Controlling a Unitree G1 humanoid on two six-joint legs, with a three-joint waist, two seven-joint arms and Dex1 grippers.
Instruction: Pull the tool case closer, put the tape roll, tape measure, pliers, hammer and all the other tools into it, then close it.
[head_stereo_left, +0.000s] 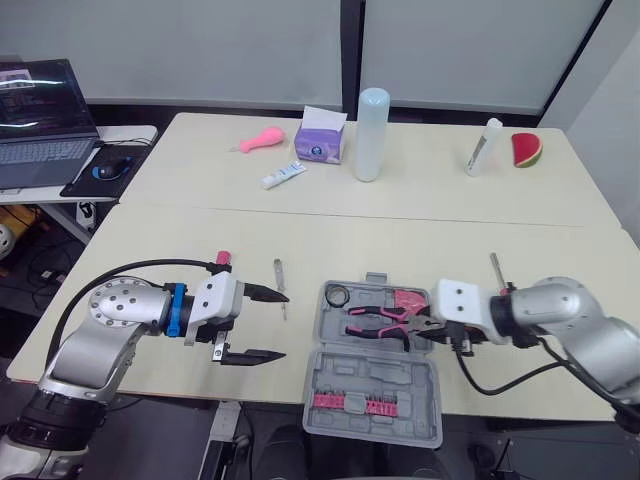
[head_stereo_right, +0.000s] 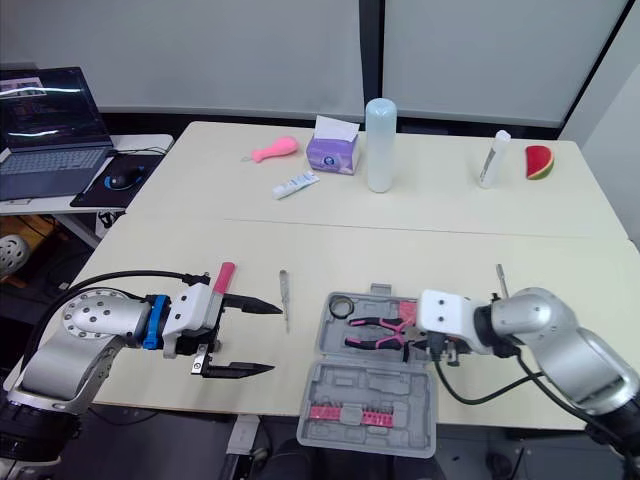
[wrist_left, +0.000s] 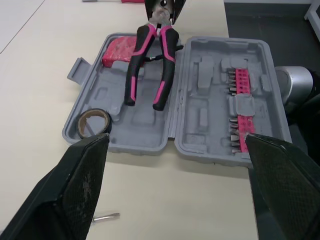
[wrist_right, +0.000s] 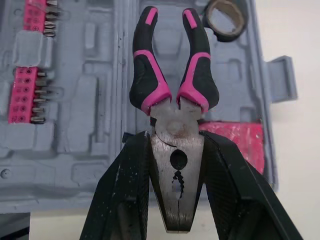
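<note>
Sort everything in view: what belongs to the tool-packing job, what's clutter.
Job: tool case, pliers in the right gripper, tape roll, screwdriver, pink-handled tool.
Lying about: tissue box, tall bottle, tube, pink toy, watermelon slice, laptop.

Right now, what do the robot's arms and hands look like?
Both arms are rounded silver-grey metal, each trailed by a loose black cable. The left arm has a blue ring at the wrist. The left hand and right hand are white blocks with two black tapered fingers each.
</note>
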